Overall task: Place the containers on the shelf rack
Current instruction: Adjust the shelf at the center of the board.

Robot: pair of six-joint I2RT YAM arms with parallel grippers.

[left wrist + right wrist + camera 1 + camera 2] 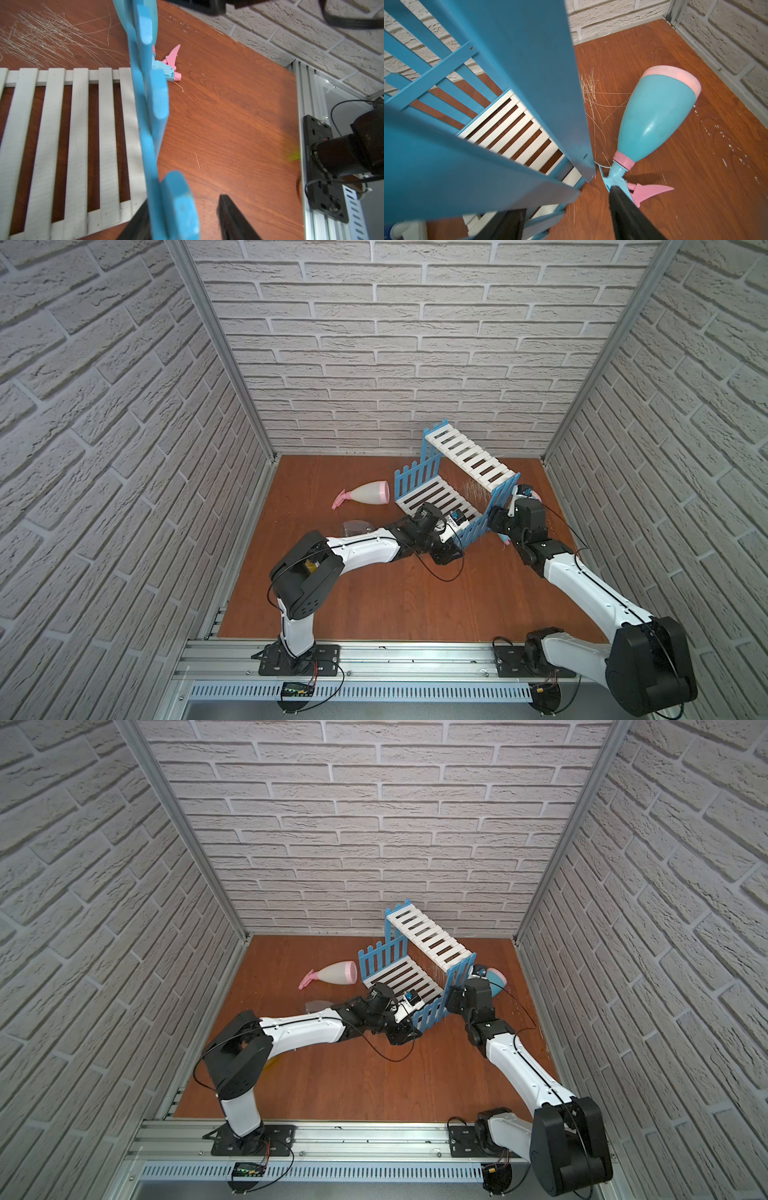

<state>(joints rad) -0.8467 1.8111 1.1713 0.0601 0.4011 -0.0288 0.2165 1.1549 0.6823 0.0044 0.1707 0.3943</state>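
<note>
Both grippers crowd one blue side frame of the shelf rack (469,458), which stands near the table's (374,593) far edge with no bottle on it. The left gripper (182,200) straddles a picket, jaws apart. The right gripper (566,199) spans the frame too, but I cannot tell whether it grips. A careless tug could tip the rack onto the light-blue spray bottle (658,112) lying just beside it, toward the right edge.

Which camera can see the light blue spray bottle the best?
The right wrist view: the light blue spray bottle lies nearly whole, base to pink trigger. In a top view only parts of it peek past the right arm. The left wrist view shows just its trigger head and part of its body behind the shelf rack.
</note>
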